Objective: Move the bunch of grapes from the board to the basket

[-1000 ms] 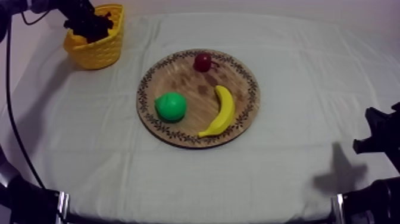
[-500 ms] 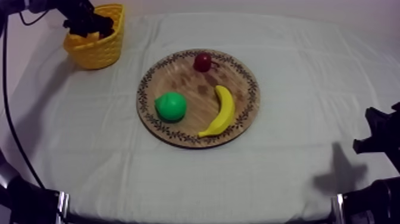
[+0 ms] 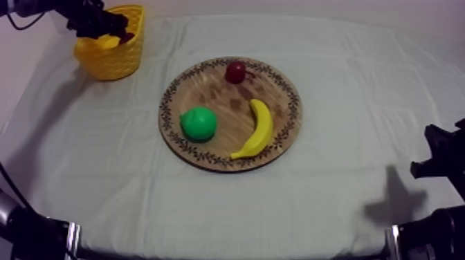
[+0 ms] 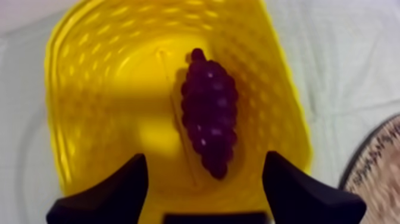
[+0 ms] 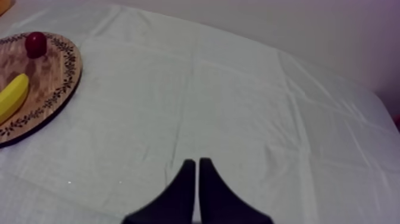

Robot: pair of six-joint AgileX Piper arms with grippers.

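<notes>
The banana [image 3: 257, 128] lies curved, its hollow side facing the pear [image 3: 198, 124], which sits near it but apart. The small red fruit [image 3: 235, 71] stands beyond the banana, apart from it. A creased grey-white cloth [image 3: 346, 104] spreads round the banana.

The light is soft and rather dim, with a faint purple-grey cast. The cloth [image 3: 332, 104] is brightest mid-table and dulls toward the near corners. The right arm [image 3: 443, 155] throws a soft-edged shadow on the cloth to its near left, and a wide grey one spreads left of the yellow basket [image 3: 114, 66]. The wooden board [image 3: 207, 86] has a pale sheen at its far left. Inside the basket a shadow band crosses the floor, and small glints dot the bunch of grapes [image 4: 209, 113].
</notes>
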